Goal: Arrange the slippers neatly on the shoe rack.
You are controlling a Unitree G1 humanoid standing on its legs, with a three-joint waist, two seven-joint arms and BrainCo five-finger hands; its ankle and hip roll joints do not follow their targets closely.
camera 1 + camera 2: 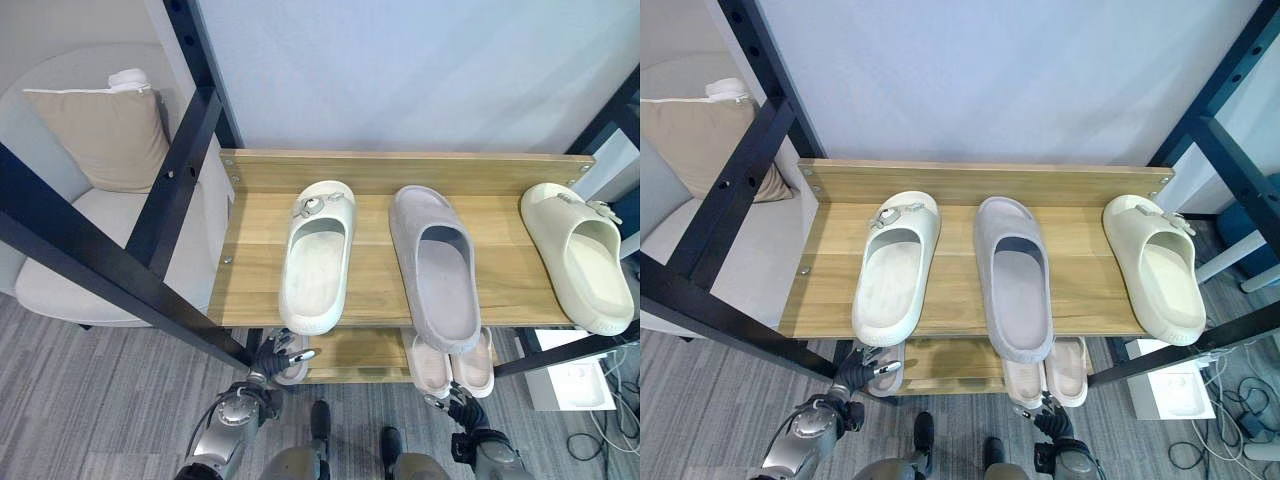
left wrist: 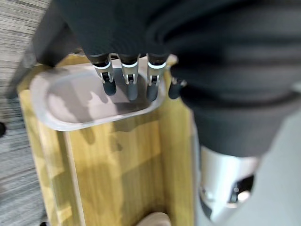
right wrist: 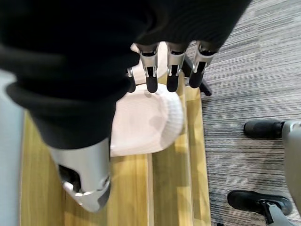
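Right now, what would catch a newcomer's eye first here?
Three slippers lie on the wooden shoe rack's top shelf: a cream slipper at left, a grey slipper in the middle overhanging the front edge, a pale slipper at right. Below, the left hand and right hand reach toward pink slippers on the lower shelf.

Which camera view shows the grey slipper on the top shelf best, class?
The right eye view: the grey slipper lies whole near the picture's centre, between two cream slippers, its heel overhanging the shelf's front edge. The left eye view shows it whole too, slightly off-centre. The wrist views show lower-shelf slippers instead.

Silver dark-tipped fingers (image 2: pixel 129 80), ribbed black cover
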